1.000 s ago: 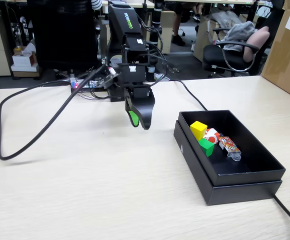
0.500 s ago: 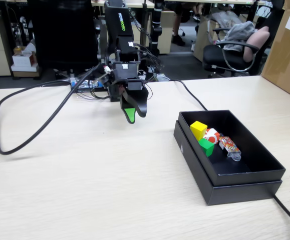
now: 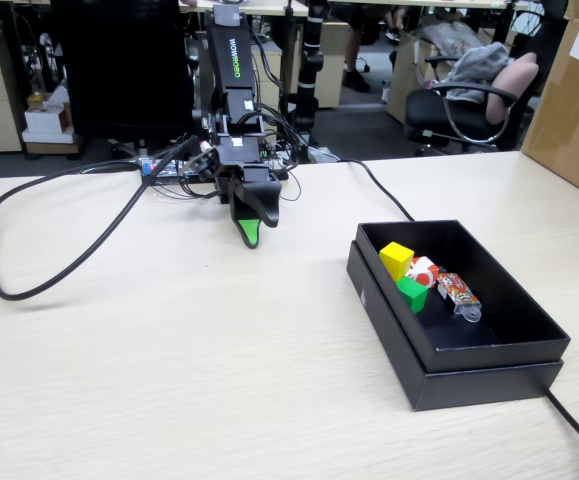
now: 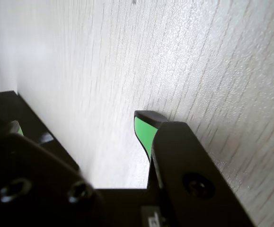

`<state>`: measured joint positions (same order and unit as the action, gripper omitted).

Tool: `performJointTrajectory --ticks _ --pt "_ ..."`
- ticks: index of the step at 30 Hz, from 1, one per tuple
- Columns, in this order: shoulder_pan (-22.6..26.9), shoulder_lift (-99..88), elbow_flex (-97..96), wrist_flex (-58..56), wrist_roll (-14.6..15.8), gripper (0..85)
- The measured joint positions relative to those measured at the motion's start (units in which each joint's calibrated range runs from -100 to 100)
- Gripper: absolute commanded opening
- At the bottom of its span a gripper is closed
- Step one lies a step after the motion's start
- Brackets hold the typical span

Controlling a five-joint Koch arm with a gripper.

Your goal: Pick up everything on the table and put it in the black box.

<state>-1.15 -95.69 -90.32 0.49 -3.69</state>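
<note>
Fixed view shows my gripper (image 3: 250, 235) low over the table (image 3: 169, 350), tips pointing down at the bare wood grain near my base, well apart from the black box (image 3: 489, 375) to its right. My jaws are open with nothing between them, though from this angle one jaw partly hides the other. The wrist view gives me both green-lined tips, wide apart over the tabletop. Inside the box, against its left wall, the yellow cube (image 3: 396, 259) sits just behind the green cube (image 3: 412, 292), with the red carton (image 3: 425, 270) touching both and an orange candy wrapper (image 3: 458, 291) just to the right of it
</note>
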Motion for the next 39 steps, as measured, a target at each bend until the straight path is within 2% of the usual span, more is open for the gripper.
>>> performJointTrajectory --ticks 10,20,39 --pt "0.9 -2.9 -5.2 5.8 1.0 46.5" --pt "1.0 -2.9 -6.3 6.6 5.0 46.5" --pt "0.7 -2.9 -6.4 6.2 5.1 49.1"
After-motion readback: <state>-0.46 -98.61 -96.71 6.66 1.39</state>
